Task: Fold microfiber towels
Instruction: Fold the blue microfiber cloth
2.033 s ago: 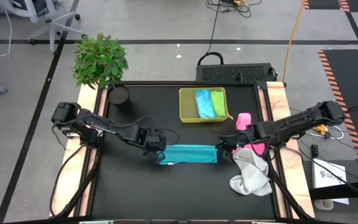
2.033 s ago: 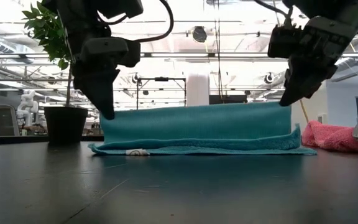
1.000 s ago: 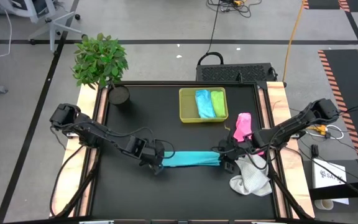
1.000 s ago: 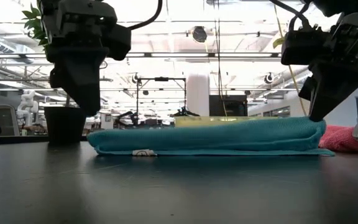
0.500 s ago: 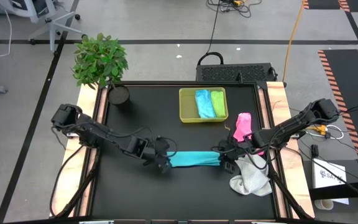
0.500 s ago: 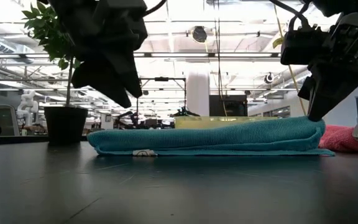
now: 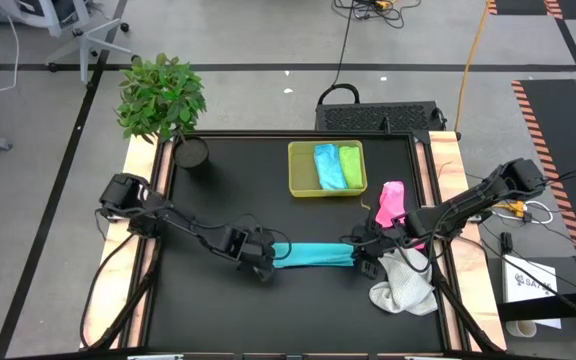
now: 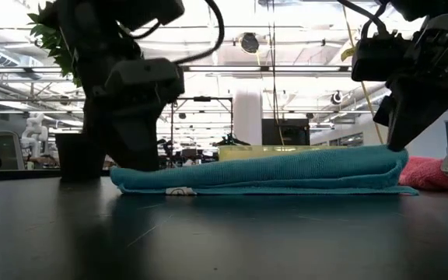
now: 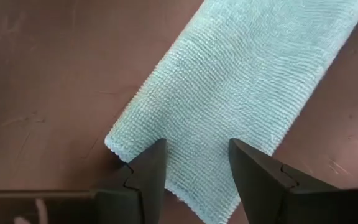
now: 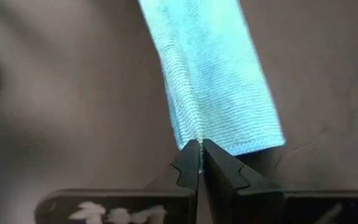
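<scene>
Risks dragging the folded teal towel [image 7: 313,254] crooked or springing its layers apart if either end gets tugged unevenly. Lies as a narrow strip mid-table between both tools: right gripper [image 10: 201,155] clenched on its right end, left gripper [image 9: 194,163] released, straddling its left end.

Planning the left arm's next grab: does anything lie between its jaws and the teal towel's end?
Nothing visible does. The left gripper hangs with open jaws right over the near end of the folded teal towel, only bare black table around it. The right gripper is shut on the towel's far end.
</scene>
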Controlling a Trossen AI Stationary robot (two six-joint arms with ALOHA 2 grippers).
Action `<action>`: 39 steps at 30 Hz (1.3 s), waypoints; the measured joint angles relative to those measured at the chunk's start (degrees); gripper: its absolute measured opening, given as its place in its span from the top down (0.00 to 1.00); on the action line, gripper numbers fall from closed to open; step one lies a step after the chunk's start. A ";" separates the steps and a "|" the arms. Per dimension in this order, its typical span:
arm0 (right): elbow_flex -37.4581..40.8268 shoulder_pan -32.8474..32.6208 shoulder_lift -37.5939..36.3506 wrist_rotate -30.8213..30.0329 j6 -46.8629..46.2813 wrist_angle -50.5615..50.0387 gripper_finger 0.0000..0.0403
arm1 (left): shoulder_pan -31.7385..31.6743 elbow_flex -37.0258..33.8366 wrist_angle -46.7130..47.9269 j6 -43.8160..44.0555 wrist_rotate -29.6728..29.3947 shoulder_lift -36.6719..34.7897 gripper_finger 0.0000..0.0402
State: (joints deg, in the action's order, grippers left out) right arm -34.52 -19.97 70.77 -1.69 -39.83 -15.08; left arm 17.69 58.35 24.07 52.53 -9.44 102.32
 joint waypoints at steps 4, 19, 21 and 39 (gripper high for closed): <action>0.00 0.00 -0.34 3.26 -1.28 -0.03 0.98 | -0.04 0.07 -0.62 0.09 1.16 1.06 0.56; -0.79 0.06 -17.34 6.93 -8.00 0.34 0.98 | -0.04 0.12 -0.87 -1.05 1.44 1.40 0.56; -0.79 0.05 -18.64 4.23 -7.95 -3.07 0.98 | -0.04 0.11 -0.82 -1.20 1.47 1.40 0.56; 0.76 0.17 -0.11 4.25 -1.51 -0.31 0.93 | -0.04 0.07 -0.37 0.18 1.91 1.40 0.56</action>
State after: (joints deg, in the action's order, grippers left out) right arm -33.76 -19.80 70.66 2.57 -41.35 -15.38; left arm 17.65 58.41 23.70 52.72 -7.53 103.72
